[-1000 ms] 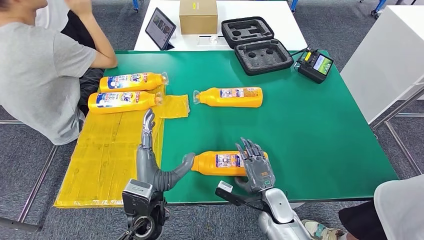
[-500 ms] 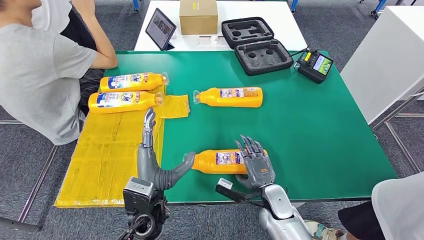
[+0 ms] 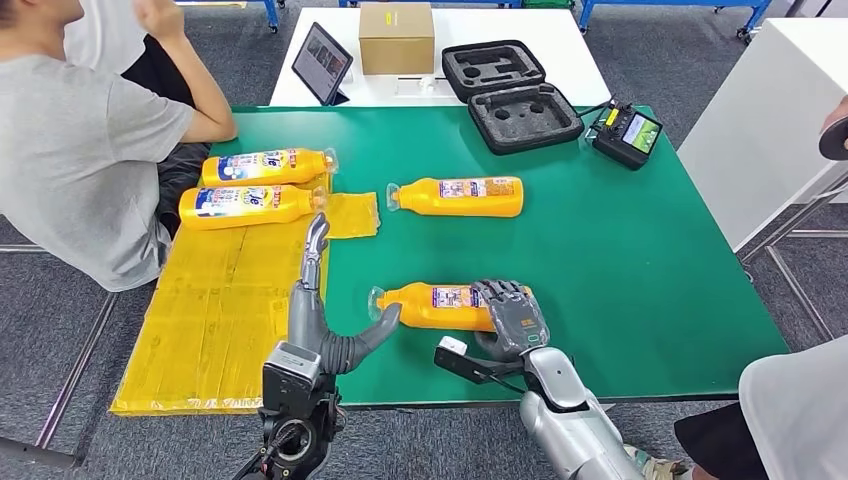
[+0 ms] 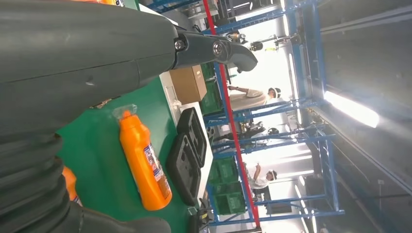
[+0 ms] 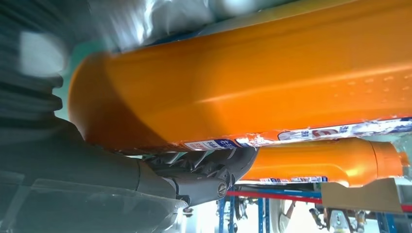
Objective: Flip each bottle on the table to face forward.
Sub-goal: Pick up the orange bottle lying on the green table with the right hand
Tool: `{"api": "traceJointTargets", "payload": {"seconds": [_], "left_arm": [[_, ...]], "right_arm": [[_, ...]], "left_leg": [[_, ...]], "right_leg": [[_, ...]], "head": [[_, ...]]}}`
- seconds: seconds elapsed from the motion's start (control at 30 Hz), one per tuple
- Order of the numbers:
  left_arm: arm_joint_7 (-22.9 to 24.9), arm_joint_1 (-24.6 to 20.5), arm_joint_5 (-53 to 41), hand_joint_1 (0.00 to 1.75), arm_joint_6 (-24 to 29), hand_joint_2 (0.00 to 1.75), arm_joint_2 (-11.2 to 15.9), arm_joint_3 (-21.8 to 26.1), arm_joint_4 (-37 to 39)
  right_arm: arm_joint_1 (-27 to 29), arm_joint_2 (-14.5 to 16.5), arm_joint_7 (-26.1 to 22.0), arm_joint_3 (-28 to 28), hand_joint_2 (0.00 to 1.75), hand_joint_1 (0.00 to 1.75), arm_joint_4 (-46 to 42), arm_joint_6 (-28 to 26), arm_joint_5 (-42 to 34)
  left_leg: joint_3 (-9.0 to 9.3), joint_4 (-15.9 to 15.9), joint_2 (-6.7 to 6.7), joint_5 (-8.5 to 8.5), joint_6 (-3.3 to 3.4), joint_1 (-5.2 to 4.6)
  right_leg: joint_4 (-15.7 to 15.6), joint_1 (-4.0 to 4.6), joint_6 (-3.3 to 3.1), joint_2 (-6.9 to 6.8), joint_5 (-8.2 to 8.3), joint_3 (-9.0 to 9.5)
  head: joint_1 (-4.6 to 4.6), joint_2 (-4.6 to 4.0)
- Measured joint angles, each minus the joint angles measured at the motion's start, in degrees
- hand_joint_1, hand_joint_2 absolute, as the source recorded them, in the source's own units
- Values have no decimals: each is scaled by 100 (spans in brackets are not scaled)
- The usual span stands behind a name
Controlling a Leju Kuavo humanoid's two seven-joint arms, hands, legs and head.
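Observation:
The near orange bottle point(image 3: 440, 305) lies on its side on the green table point(image 3: 620, 260), cap to the left. My right hand point(image 3: 512, 318) grips its base end, fingers curled over it; in the right wrist view the fingers point(image 5: 204, 170) wrap under this bottle point(image 5: 243, 73). My left hand point(image 3: 322, 315) is spread, its thumb against the bottle's neck. A second orange bottle point(image 3: 460, 195) point(image 4: 143, 165) lies mid-table. Two more bottles point(image 3: 265, 165) point(image 3: 250, 203) lie at the top of the yellow mat point(image 3: 220, 300).
A person in a grey shirt point(image 3: 80, 150) sits at the table's left side, another person point(image 3: 800, 410) at the lower right. At the back are a black foam case point(image 3: 510, 90), a controller point(image 3: 625, 133), a tablet point(image 3: 320, 58) and a cardboard box point(image 3: 396, 35).
My right hand's fingers have curled over the near bottle, which has shifted away from the front edge. My left hand has moved forward with it, thumb still at the neck.

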Motion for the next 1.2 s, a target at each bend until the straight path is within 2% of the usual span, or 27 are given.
{"api": "traceJointTargets", "payload": {"seconds": [0.3, 0.37, 0.57, 0.73, 0.83, 1.0, 1.2], "left_arm": [[0, -15, -5, 0, -27, 175, -48, 0, 127], [0, -22, -5, 0, -29, 175, -66, 0, 149], [0, -68, -55, 0, 59, 175, -115, -3, 162], [0, -90, -65, 0, 170, 175, -145, -4, 162], [0, -83, -58, 0, 343, 175, -176, 13, 162], [1, -10, 70, 0, 419, 175, -314, 227, 235], [4, -10, 713, 0, 129, 175, -441, 391, 764]], "right_arm": [[-238, -45, 24, -58, 175, 175, 335, 310, -120], [-286, -54, -149, -122, 175, 175, 389, 428, -342], [-394, -76, -1597, -762, 175, 175, 495, 1261, -1978], [-368, -56, -2075, -1140, 175, 175, 528, 1494, -2475], [-242, -18, -2503, -1324, 175, 175, 455, 1778, -3277], [236, 109, -2696, -1290, 175, 175, -189, 2079, -4965], [622, 193, -2691, -1129, 175, 175, -757, 2085, -5634]], "left_leg": [[75, -1, 3, -20, 6, 0], [83, -1, 3, -17, 10, 0], [125, -1, 22, -42, -3, 0], [149, -1, 23, -49, 1, 2], [130, 0, 23, -42, -5, 7], [88, 0, 15, -38, -8, 10], [41, 1, 13, -33, -4, 11]], "right_leg": [[-5, 0, -5, 0, -25, 44], [-7, -1, -5, 0, -24, 53], [-11, -1, -1, 24, -24, 90], [-11, 7, 1, 28, -21, 130], [-9, 15, -2, 28, -16, 156], [-6, 17, 0, 26, -17, 124], [-5, 13, 0, 24, -17, 80]], "head": [[0, 0], [0, 0], [2, 0], [1, 0], [1, 0], [-1, 0], [1, 0]]}}
